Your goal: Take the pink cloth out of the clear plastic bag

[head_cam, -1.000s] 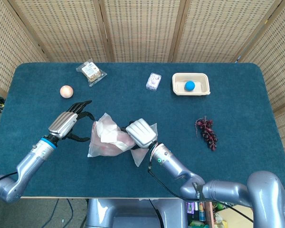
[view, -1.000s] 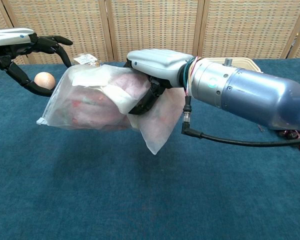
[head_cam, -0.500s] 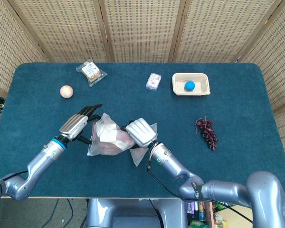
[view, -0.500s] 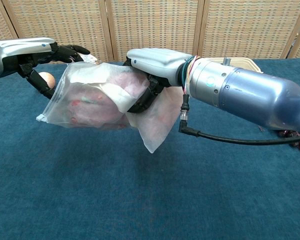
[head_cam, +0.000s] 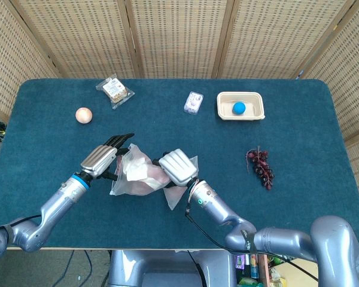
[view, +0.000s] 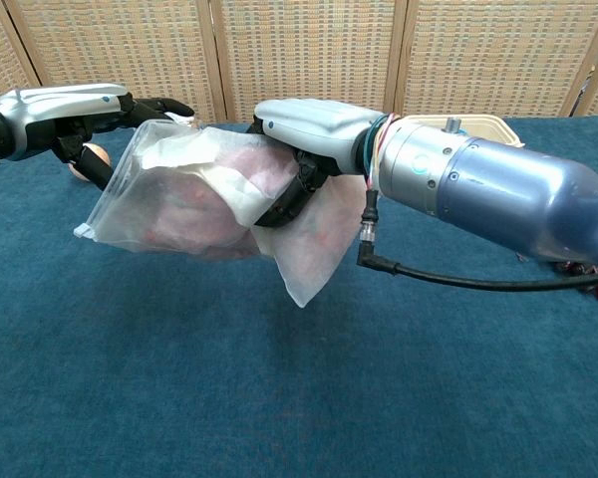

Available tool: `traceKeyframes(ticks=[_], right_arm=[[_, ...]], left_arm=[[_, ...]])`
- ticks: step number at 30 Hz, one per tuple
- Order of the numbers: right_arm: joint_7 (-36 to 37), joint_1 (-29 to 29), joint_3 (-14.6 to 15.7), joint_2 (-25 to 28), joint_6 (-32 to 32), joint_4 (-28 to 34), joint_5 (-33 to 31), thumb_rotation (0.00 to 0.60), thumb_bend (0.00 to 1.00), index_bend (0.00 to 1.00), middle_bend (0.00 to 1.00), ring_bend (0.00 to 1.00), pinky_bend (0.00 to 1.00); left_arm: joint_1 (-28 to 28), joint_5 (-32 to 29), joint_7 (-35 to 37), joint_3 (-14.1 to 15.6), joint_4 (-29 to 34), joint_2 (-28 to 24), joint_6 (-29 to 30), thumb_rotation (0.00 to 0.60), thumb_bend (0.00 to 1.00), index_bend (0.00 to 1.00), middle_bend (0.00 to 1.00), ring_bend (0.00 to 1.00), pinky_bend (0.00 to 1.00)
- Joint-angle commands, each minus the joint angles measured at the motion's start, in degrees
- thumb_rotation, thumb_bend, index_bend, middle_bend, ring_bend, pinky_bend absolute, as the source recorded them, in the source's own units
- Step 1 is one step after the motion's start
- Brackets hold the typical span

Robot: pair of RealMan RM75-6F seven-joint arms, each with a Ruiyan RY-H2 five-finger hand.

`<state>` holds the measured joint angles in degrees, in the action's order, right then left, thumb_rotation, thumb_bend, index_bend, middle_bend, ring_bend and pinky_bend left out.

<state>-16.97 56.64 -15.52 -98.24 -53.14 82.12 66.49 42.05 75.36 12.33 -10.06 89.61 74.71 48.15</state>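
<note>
My right hand [head_cam: 177,167] is closed tight on the clear plastic bag [head_cam: 133,173] and holds it up off the blue table [head_cam: 299,179]. The pink cloth [view: 194,204] is inside the bag, bunched up, and I can see it through the plastic. A loose flap of the bag hangs down under my right hand.

My left hand [head_cam: 102,159] is right beside the other end of the bag. Its dark fingers [view: 149,107] are stretched out and apart, and the tips reach over the top edge of the bag. I cannot tell if they touch it.

Far back on the table sit a round peach-colored ball [head_cam: 84,115], a snack packet [head_cam: 115,90], a small clear box [head_cam: 193,102] and a tan tray [head_cam: 255,110] with a blue ball [head_cam: 239,107] in it. A bunch of dark grapes [head_cam: 261,167] lies off to my right.
</note>
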Motion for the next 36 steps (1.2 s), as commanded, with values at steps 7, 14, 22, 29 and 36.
traceKeyframes(ticks=[7, 14, 22, 29, 36], right_arm=[[0.23, -0.18, -0.02, 0.20, -0.06, 0.07, 0.03, 0.600, 0.54, 0.59, 0.67, 0.52, 0.67], [0.45, -0.36, -0.14, 0.54, 0.14, 0.29, -0.43, 0.600, 0.54, 0.59, 0.67, 0.52, 0.67], [0.87, -0.53, 0.23, 0.67, 1.16, 0.16, -1.30, 0.600, 0.54, 0.59, 0.67, 0.52, 0.67], [1.67, -0.60, 0.34, -0.14, 1.71, -1.51, -1.94, 0.600, 0.54, 0.59, 0.66, 0.52, 0.67], [2.70, -0.62, 0.63, -0.83, 2.39, -3.97, -1.82, 0.600, 0.54, 0.59, 0.61, 0.52, 0.67]], left_arm=[[0.54, -1.72, -2.17, -0.19, 0.01, 0.36, -0.02, 0.600, 0.52, 0.60, 0.00, 0.00, 0.00], [1.14, -2.48, -3.24, -0.45, -0.06, 0.39, -0.23, 0.600, 0.52, 0.64, 0.00, 0.00, 0.00], [2.62, -3.76, -5.16, -0.84, -0.89, 0.18, -1.78, 0.600, 0.52, 0.64, 0.00, 0.00, 0.00], [4.96, -5.82, -8.08, -1.49, -2.05, 0.40, -4.17, 0.600, 0.52, 0.65, 0.00, 0.00, 0.00], [6.44, -8.34, -9.61, -1.85, -3.91, 2.33, -5.39, 0.600, 0.52, 0.65, 0.00, 0.00, 0.00]])
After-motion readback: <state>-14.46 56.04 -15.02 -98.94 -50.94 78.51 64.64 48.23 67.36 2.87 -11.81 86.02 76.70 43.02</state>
